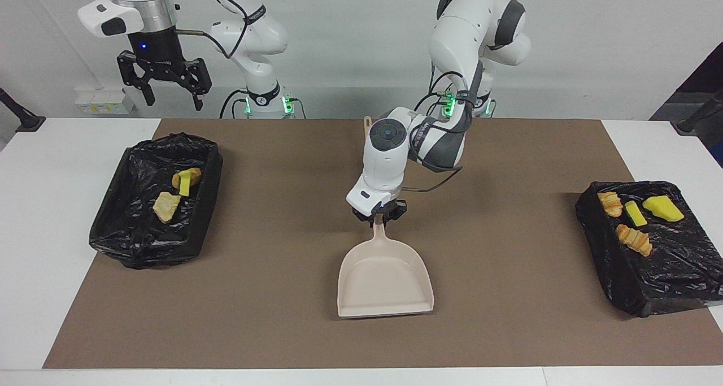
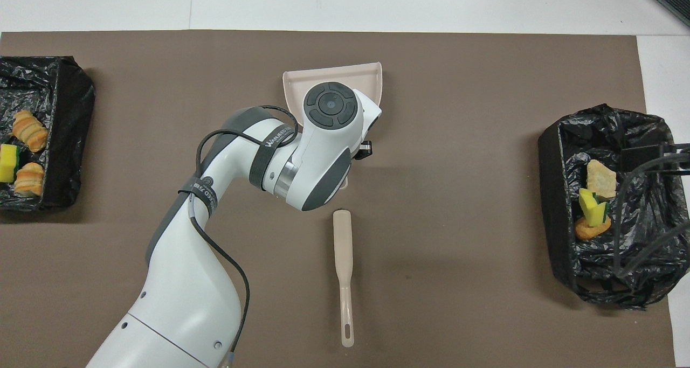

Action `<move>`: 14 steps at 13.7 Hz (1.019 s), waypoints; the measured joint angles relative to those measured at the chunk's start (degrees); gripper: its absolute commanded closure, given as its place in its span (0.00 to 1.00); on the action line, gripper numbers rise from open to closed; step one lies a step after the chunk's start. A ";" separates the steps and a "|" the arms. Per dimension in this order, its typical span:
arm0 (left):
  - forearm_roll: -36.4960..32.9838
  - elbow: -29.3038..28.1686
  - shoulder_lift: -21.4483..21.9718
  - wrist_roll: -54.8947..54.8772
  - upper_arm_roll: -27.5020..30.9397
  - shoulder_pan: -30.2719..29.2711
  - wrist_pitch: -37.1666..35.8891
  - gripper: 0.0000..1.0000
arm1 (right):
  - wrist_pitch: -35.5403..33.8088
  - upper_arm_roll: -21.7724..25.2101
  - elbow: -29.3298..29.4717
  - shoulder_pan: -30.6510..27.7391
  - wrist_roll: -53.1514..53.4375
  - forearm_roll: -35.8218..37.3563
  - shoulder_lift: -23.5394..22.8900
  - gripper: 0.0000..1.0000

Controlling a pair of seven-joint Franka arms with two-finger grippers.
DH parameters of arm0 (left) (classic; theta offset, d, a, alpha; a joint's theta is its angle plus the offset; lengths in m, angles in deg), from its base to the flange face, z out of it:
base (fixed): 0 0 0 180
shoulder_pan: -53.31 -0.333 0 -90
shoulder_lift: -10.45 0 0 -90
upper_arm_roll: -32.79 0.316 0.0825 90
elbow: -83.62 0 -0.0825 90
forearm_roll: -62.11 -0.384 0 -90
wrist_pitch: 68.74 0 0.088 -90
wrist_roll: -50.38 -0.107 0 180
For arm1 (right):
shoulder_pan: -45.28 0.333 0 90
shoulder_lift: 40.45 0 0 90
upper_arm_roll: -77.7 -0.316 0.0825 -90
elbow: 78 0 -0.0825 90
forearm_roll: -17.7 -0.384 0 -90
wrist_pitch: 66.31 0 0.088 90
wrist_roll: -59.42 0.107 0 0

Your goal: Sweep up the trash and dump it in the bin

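Trash: 3 pieces [image 1: 176, 191] in the black-lined bin [image 1: 113, 244] at the right arm's end; 4 pieces [image 1: 632, 216] on a black-bagged block [image 1: 666, 278] at the left arm's end. Dustpan [image 1: 387, 281]: mid-mat, handle clamped by left gripper [image 1: 379, 216]. Brush [image 2: 343, 273]: flat, nearer the robots. Right gripper [image 1: 164, 81]: spread wide, raised, holding nothing.

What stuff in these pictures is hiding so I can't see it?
- Brush: in the facing view the left arm covers all but its handle tip.
- Left gripper and the dustpan handle: in the overhead view both are mostly hidden under the left arm's wrist.
- Bin at the left arm's end: the overhead view's edge cuts part of it off.
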State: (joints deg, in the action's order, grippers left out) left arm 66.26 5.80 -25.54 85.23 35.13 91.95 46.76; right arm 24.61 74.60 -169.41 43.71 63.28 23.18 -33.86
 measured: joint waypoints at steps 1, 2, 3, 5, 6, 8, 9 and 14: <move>0.32 0.13 0.00 0.00 0.06 0.00 0.14 0.00 | 0.00 -0.03 -0.01 -0.68 0.00 -1.34 -0.49 0.00; 0.35 0.25 0.00 0.00 0.08 -0.01 0.22 0.00 | -0.03 -0.02 -0.05 -1.67 -0.02 -2.85 -1.06 0.00; 0.36 0.28 0.00 0.00 0.09 -0.01 0.23 0.00 | -0.08 0.01 -0.22 -2.43 -0.09 -3.60 -1.45 0.00; 0.36 0.28 0.02 -0.01 0.33 -0.05 0.23 0.00 | -0.17 -0.08 -1.19 -2.57 -0.09 -4.01 -1.48 0.00; 0.35 0.31 0.19 -0.81 0.75 -0.23 0.23 0.00 | -0.17 -0.21 -1.74 -2.54 -0.09 -4.00 -1.37 0.00; 0.35 -0.06 2.71 -6.42 1.53 -2.63 -0.01 0.00 | -0.17 -0.21 -2.28 -2.60 -0.09 -3.93 -1.29 0.00; 0.35 -1.00 5.15 -10.36 1.61 -4.87 -0.65 0.00 | -0.17 -0.10 -2.45 -2.81 -0.08 -3.92 -1.29 0.00; 0.35 -7.60 17.58 -29.87 2.01 -16.52 -5.60 0.00 | -0.17 -0.09 -2.76 -3.94 -0.08 -4.00 -1.28 0.00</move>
State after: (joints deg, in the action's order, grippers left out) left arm 66.61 -1.80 -7.96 55.36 37.14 75.43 41.16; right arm 24.44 74.51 -172.17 39.77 63.19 19.19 -35.14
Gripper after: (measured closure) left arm 0.000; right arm 0.000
